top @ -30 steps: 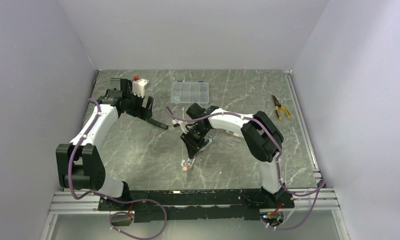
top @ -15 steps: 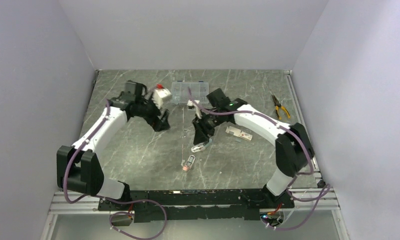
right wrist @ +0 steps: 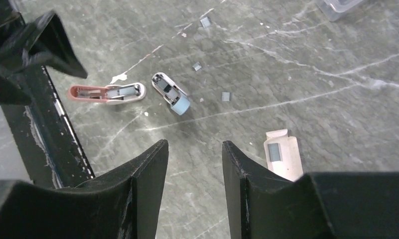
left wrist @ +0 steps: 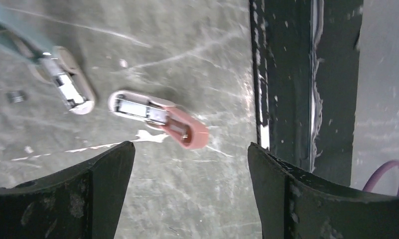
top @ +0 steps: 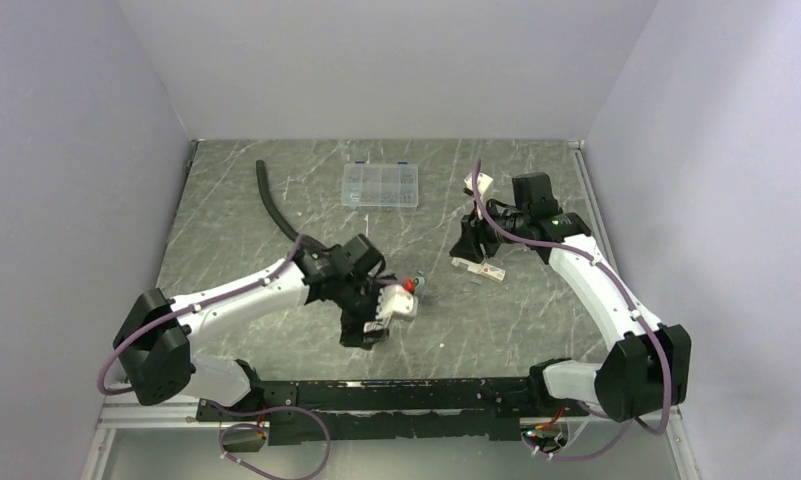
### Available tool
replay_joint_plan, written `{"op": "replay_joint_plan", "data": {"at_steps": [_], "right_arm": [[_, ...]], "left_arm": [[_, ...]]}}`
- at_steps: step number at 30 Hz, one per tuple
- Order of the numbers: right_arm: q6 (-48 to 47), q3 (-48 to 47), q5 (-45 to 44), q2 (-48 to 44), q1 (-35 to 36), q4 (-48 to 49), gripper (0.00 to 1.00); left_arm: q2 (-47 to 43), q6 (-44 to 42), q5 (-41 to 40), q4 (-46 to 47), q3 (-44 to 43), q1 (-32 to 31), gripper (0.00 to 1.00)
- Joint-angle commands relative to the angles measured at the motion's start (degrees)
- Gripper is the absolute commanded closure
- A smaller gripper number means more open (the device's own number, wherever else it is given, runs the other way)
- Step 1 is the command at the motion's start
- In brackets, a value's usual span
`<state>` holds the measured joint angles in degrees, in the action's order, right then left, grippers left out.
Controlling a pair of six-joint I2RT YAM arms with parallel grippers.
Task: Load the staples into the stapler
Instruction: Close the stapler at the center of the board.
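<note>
A pink mini stapler [left wrist: 157, 117] lies open on the table, just beyond my open left gripper [left wrist: 190, 147], which hovers above it near the table's front edge [top: 361, 335]. A blue mini stapler [right wrist: 170, 93] lies open beside the pink one [right wrist: 107, 93]. Small grey staple strips [right wrist: 226, 96] lie scattered beyond them, and one strip [right wrist: 274, 151] rests on the white carton [right wrist: 283, 157]. My right gripper [right wrist: 195, 144] is open and empty, raised above the table next to the carton [top: 479, 268]. The left gripper hides the pink stapler in the top view.
A clear compartment box [top: 380, 185] sits at the back centre. A black hose [top: 271, 200] lies at the back left. The black frame rail [left wrist: 287, 74] runs along the front edge, close to the pink stapler.
My left arm swung from the back left to the front centre, over the pink stapler. My right arm pulled back from the staplers to the right, beside the carton. The hose now lies uncovered.
</note>
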<state>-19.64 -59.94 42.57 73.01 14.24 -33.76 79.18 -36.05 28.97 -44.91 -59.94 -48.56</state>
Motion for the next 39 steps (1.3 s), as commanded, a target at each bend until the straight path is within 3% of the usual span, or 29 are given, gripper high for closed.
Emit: {"op": "replay_joint_plan", "data": {"at_steps": [1, 6, 15, 29, 39], "right_arm": [[-2.1, 2.0, -2.4, -0.6, -2.3, 3.2, 0.52], [-1.7, 3.0, -1.7, -0.1, -3.2, 3.7, 0.52], [-1.4, 4.0, 0.1, 0.5, -3.3, 4.8, 0.52], [-1.9, 4.3, 0.6, 1.4, -3.4, 4.1, 0.52], [-1.9, 4.3, 0.5, 2.1, -3.4, 4.0, 0.52]], "left_arm": [[-1.2, -3.2, -9.9, 0.1, 2.4, -7.2, 0.11], [2.0, -2.5, -18.7, 3.8, 2.9, -11.9, 0.13], [6.5, -3.1, -24.9, 6.4, 2.8, -14.2, 0.24], [7.0, -6.5, -30.6, 6.1, 3.7, -14.3, 0.36], [8.4, -7.7, -31.9, 6.1, 2.1, -14.2, 0.35]]}}
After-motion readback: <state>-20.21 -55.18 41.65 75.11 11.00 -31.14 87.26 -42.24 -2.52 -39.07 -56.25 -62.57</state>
